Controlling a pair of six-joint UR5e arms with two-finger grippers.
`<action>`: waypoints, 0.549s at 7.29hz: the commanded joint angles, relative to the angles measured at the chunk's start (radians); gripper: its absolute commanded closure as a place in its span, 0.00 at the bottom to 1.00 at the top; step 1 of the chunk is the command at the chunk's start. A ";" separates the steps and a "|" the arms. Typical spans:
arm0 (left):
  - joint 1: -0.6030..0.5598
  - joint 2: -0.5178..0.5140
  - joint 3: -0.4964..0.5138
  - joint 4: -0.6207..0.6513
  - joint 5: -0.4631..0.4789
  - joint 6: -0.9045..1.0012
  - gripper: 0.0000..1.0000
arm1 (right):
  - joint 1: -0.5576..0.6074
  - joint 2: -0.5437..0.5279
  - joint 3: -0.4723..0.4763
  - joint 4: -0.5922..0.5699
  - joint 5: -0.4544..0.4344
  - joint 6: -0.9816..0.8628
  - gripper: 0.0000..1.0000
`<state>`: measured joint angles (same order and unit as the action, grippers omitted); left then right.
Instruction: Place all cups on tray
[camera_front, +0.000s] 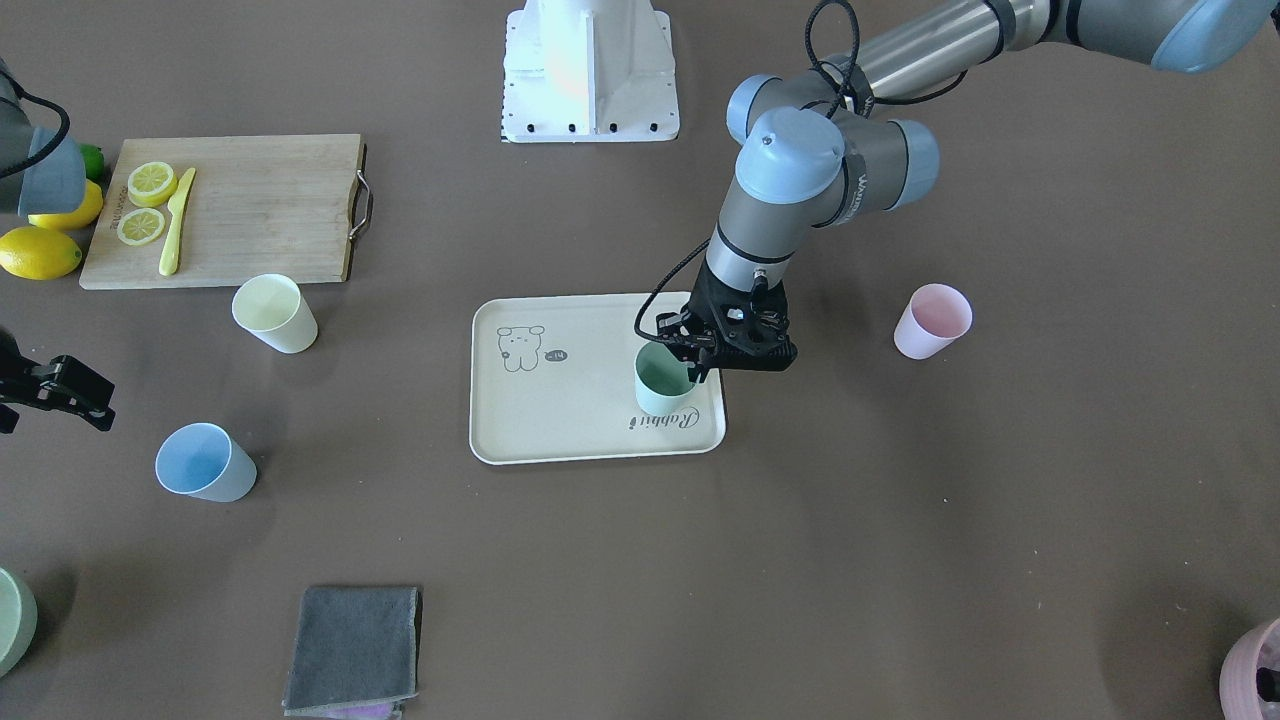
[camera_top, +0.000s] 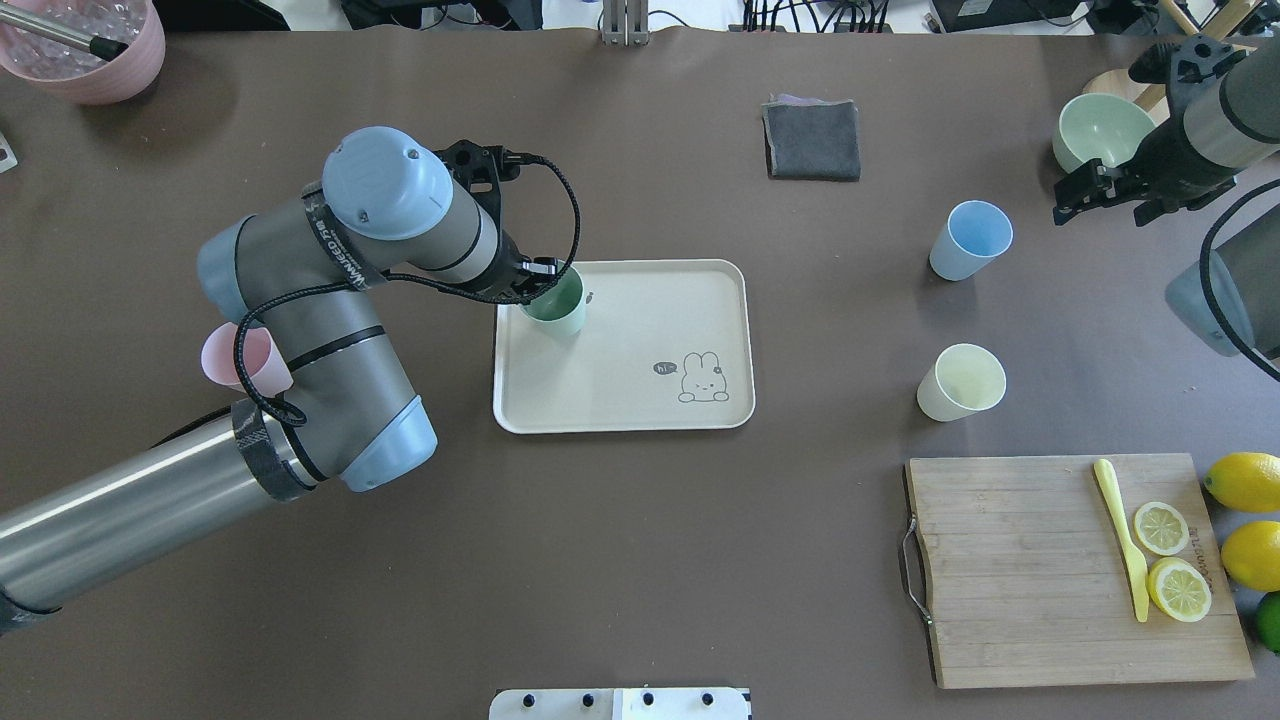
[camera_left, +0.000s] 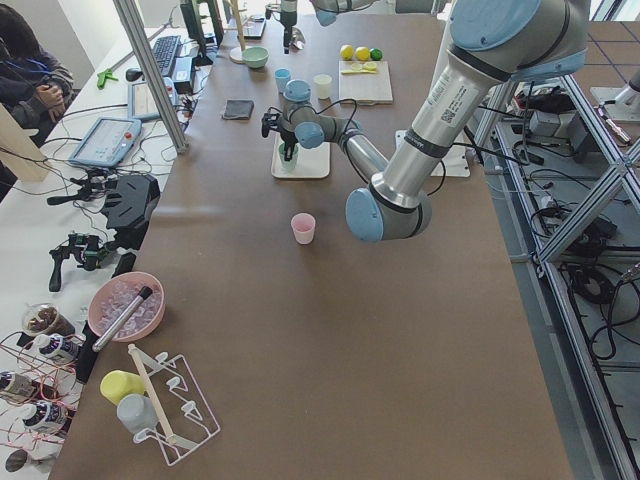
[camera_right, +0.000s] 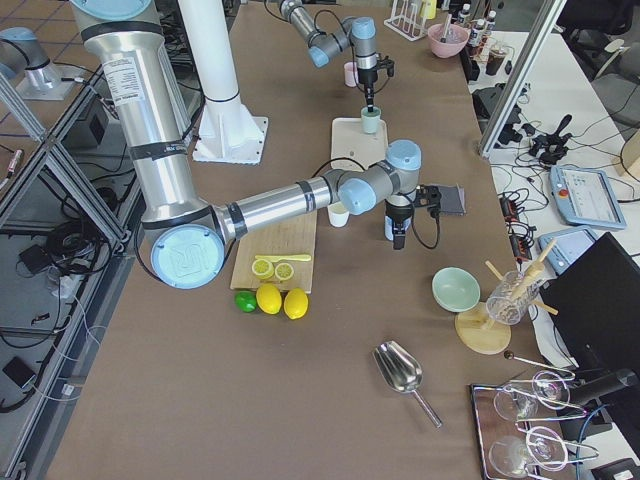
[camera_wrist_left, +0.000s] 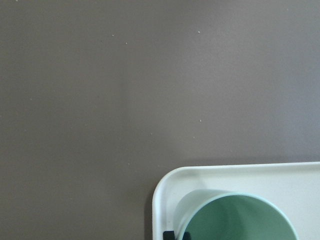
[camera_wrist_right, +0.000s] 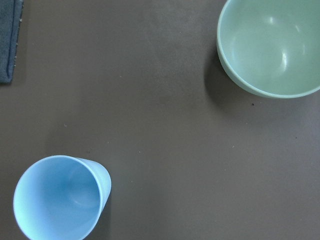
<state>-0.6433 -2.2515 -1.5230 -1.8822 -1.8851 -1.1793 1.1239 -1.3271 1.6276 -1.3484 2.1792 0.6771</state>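
Tray lies flat mid-surface, rabbit drawing toward its near right corner. One cup is on it: the mint green cup, upright in the tray's far left corner, just inside the rim, nothing in it.

The other three cups stand upright on the bare surface, insides bare:
- pink cup: left of the tray, well apart from it, partly hidden by the left arm in the overhead view.
- blue cup: right of the tray, toward the far side.
- yellow cup: right of the tray, nearer than the blue one, just beyond the far edge of the cutting board.

Other containers:
- green bowl: far right, bare inside.
- mauve pot: far left corner, holds pale glassy lumps and a stick-like handle.

Left claw points down at the mint green cup's left rim. Its fingertips sit narrowly apart astride the cup wall, so it reads as clenched on that wall, with the cup's base down on the tray.

Right claw hangs spread apart over the bare surface between the blue cup and the green bowl. It touches neither and grasps nothing.

The board sits near right and carries two lemon slices and a yellow knife. Whole lemons and a lime lie at its right edge. A grey cloth lies folded beyond the tray, toward the far side.
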 joint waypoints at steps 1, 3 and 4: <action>-0.031 0.003 -0.060 0.014 0.023 0.021 0.01 | -0.019 0.025 -0.015 -0.001 -0.001 0.022 0.04; -0.114 0.044 -0.142 0.081 -0.067 0.125 0.01 | -0.026 0.068 -0.067 -0.001 -0.001 0.035 0.12; -0.118 0.078 -0.169 0.081 -0.068 0.150 0.01 | -0.032 0.091 -0.081 -0.001 -0.006 0.048 0.13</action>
<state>-0.7411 -2.2114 -1.6518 -1.8135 -1.9389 -1.0700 1.0979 -1.2635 1.5689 -1.3498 2.1771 0.7120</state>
